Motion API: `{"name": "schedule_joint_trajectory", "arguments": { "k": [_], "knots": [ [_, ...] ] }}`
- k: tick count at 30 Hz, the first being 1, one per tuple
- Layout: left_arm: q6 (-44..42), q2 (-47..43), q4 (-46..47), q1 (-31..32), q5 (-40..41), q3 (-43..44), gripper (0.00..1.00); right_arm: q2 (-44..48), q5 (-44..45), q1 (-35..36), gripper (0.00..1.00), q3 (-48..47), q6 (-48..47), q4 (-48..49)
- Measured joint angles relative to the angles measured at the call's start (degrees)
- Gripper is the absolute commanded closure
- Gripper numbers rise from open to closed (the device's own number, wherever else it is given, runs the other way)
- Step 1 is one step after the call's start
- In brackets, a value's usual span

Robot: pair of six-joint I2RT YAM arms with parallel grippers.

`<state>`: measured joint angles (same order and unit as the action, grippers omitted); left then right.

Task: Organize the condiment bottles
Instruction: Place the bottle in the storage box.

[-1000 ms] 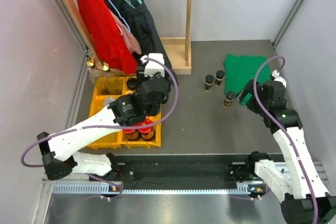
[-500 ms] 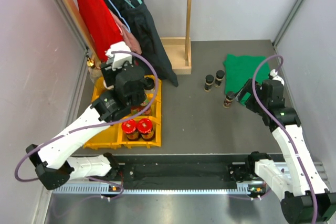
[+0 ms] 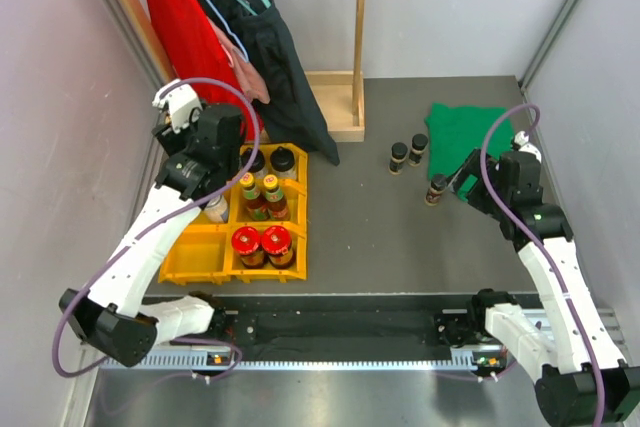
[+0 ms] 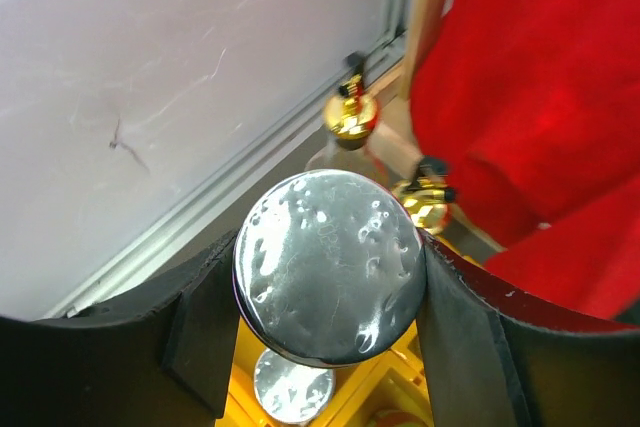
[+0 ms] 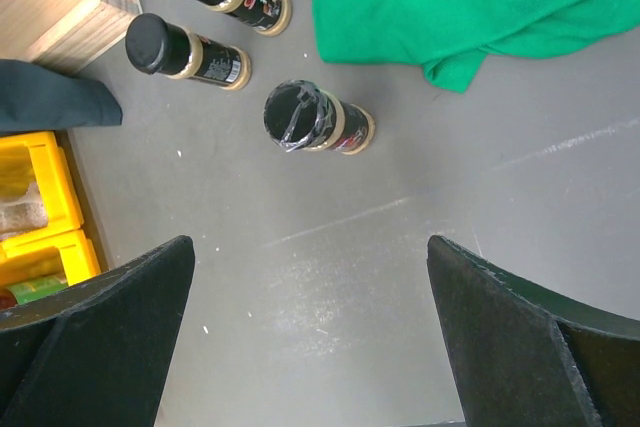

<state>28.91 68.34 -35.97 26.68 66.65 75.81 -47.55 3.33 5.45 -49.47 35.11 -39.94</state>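
The left gripper (image 4: 330, 247) is gripping a silver-lidded canister (image 4: 328, 292) at mid-frame of its wrist view, above the yellow tray (image 3: 195, 247) lying left of centre in the top view, with gold-topped bottles (image 4: 350, 117) standing just beyond it. The right gripper (image 5: 308, 247) is hovering wide open, holding nothing, above three black-capped jars (image 5: 318, 117) standing at upper left of its view, beside a green cloth (image 5: 480, 7)

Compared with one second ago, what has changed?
The left gripper, shut on the silver-lidded canister, swung left, from over the far-right corner of the yellow tray to its far-left corner. The right gripper stayed open beside the three black-capped jars; none moved.
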Motion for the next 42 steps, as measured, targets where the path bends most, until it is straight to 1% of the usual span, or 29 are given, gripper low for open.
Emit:
{"name": "schedule_joint_trajectory", "arguments": {
  "k": [3, 7, 13, 17, 18, 21, 27, 30, 35, 37, 39, 42],
  "knots": [
    [3.3, -1.7, -0.5, -2.9, -1.6, -3.5, 1.0, -0.2, 0.0, 0.0, 0.01, 0.0, 0.0, 0.1],
    [7.9, -5.4, -1.0, -5.2, -1.9, -7.7, 1.0, -0.5, 0.0, 0.0, 0.01, 0.1, 0.0, 0.2],
    [15.0, -8.6, -1.9, -8.1, 0.1, -12.2, 1.0, -0.7, 0.0, 0.0, 0.01, 0.7, 0.0, 0.7],
    [20.4, -8.5, -3.4, -9.5, 0.4, -14.8, 1.0, -0.9, 0.0, 0.0, 0.01, 0.8, 0.0, 0.8],
    [21.6, -8.5, -3.6, -9.7, 0.4, -15.4, 0.98, -0.9, 0.0, 0.0, 0.01, 0.9, 0.0, 0.9],
    [25.3, -8.3, -3.8, -9.8, 0.5, -17.3, 0.97, -0.9, -0.1, 0.0, 0.01, 1.1, 0.0, 0.9],
    [32.3, -4.9, -5.3, -10.1, 0.5, -20.2, 0.94, -0.8, 0.0, 0.0, 0.01, 1.1, 0.0, 0.9],
    [34.9, -3.1, -5.7, -10.2, 0.6, -21.2, 0.92, -0.8, -0.1, 0.0, 0.01, 1.1, 0.0, 0.9],
    [36.8, -0.8, -5.4, -11.9, -0.8, -22.1, 0.91, -0.8, 0.0, 0.0, 0.01, 1.1, 0.0, 0.9],
    [36.8, -0.1, -4.7, -12.9, -2.0, -22.6, 0.89, -0.8, 0.0, 0.0, 0.01, 1.1, 0.0, 0.9],
    [36.9, 0.5, -4.2, -13.7, -3.2, -23.2, 0.79, -0.8, 0.0, 0.0, 0.01, 1.1, 0.0, 0.9],
    [36.7, 1.1, -3.0, -15.1, -4.9, -24.2, 0.73, -0.8, 0.0, 0.0, 0.01, 1.1, 0.0, 0.9]
  ]
}}
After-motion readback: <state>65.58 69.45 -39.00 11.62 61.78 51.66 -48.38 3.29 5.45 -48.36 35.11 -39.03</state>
